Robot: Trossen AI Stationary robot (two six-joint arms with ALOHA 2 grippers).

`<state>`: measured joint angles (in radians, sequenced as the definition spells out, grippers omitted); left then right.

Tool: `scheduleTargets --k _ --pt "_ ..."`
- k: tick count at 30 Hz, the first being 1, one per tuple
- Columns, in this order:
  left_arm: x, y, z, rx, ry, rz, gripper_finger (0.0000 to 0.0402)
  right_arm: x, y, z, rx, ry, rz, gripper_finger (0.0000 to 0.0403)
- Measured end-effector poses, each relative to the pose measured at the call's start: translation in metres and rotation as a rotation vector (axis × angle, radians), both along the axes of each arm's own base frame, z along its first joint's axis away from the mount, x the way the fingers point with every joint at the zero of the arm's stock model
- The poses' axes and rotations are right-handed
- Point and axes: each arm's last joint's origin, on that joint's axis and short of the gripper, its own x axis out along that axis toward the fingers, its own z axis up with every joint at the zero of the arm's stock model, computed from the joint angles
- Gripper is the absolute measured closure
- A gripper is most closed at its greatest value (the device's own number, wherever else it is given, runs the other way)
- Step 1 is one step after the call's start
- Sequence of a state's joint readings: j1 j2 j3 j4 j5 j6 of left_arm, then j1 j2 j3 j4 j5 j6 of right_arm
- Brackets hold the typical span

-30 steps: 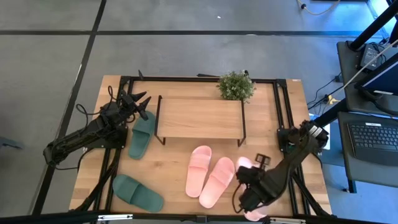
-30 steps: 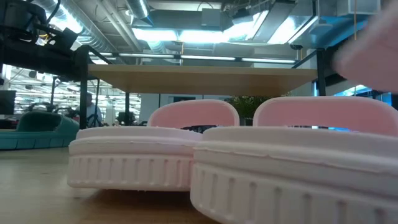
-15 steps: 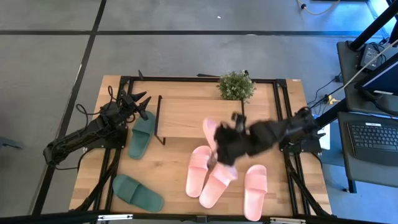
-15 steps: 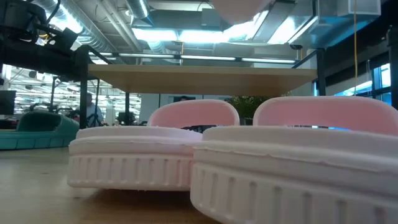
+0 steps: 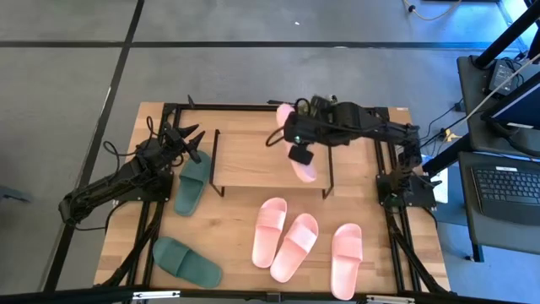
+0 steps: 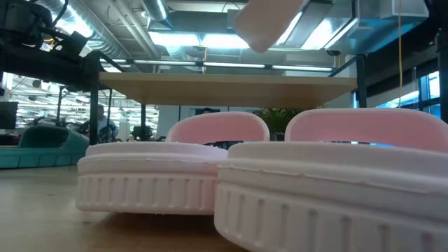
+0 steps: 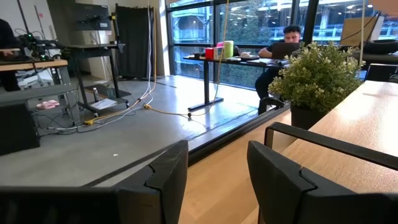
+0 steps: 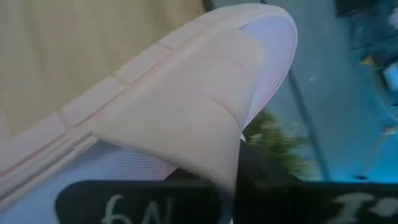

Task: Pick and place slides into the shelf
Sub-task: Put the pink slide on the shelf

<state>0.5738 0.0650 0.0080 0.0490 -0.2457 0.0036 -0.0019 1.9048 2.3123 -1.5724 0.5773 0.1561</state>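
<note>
I saw light pink slide (image 5: pixel 301 160) clamped in black right gripper (image 5: pixel 297 145), pale ribbed sole showing. Light wood shelf top (image 5: pixel 253 159) under gripper, thin black legs. Three more light pink slides (image 5: pixel 294 247) lay nearer me than gripper. Two dark green slides (image 5: pixel 192 183) far to its side, one by black left gripper (image 5: pixel 187 139). Green leafy plant (image 5: pixel 320 116) just beside right gripper. Table (image 5: pixel 160 226) light wood, black frame.

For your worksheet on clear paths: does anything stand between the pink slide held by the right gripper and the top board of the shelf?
Nothing visible does. The right gripper holds the pink slide over the right end of the shelf, whose board is bare. The potted plant stands just behind that end.
</note>
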Motion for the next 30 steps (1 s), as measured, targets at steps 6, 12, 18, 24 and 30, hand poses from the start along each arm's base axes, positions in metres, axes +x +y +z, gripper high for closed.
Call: scheduleTargets --k 6,12,18,24,30 --pt "0.0 0.0 0.0 0.0 0.0 0.0 0.0243 0.014 -0.008 -0.014 -0.07 0.063 -0.021 0.0391" --pt "0.0 0.0 0.0 -0.001 -0.001 0.0 0.0243 0.035 -0.012 -0.04 -0.049 0.058 -0.136 0.0391" --pt "0.0 0.0 0.0 -0.001 -0.002 0.0 0.0243 0.061 -0.015 -0.077 -0.051 0.145 -0.157 0.0392" --pt "0.0 0.0 0.0 -0.002 -0.003 0.0 0.0243 0.084 -0.018 -0.119 -0.078 0.251 -0.156 0.0392" --pt "0.0 0.0 0.0 -0.032 -0.034 0.0 0.0243 0.089 -0.028 -0.132 -0.091 0.307 -0.159 0.0392"
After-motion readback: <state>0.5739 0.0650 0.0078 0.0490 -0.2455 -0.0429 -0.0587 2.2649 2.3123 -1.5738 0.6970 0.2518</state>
